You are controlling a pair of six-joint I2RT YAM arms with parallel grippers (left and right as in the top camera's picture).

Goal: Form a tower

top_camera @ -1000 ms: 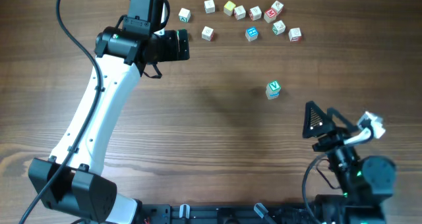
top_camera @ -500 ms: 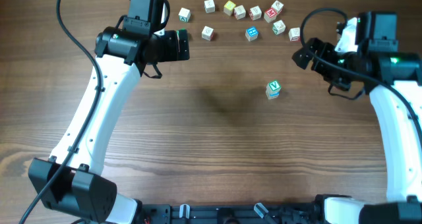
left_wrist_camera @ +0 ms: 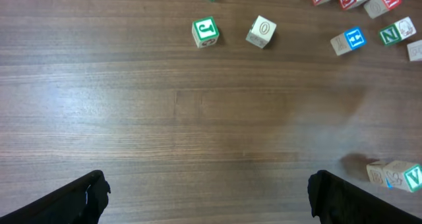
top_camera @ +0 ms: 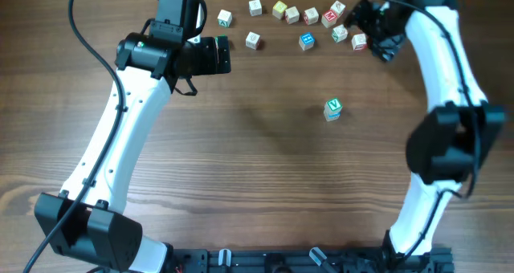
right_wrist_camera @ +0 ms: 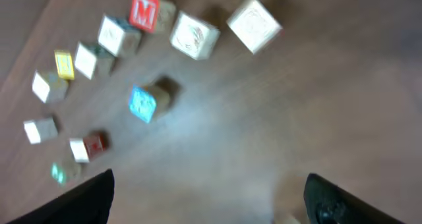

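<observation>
Cubes scattered beyond the tower

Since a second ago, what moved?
The right arm swung from the near right corner to the far right; its open, empty right hand now hangs by the loose wooden letter cubes. Nothing was grabbed. The left hand, the small wooden cube tower with the green V and those cubes stayed put.

Right of centre, tower; loose letter cubes beyond.
</observation>
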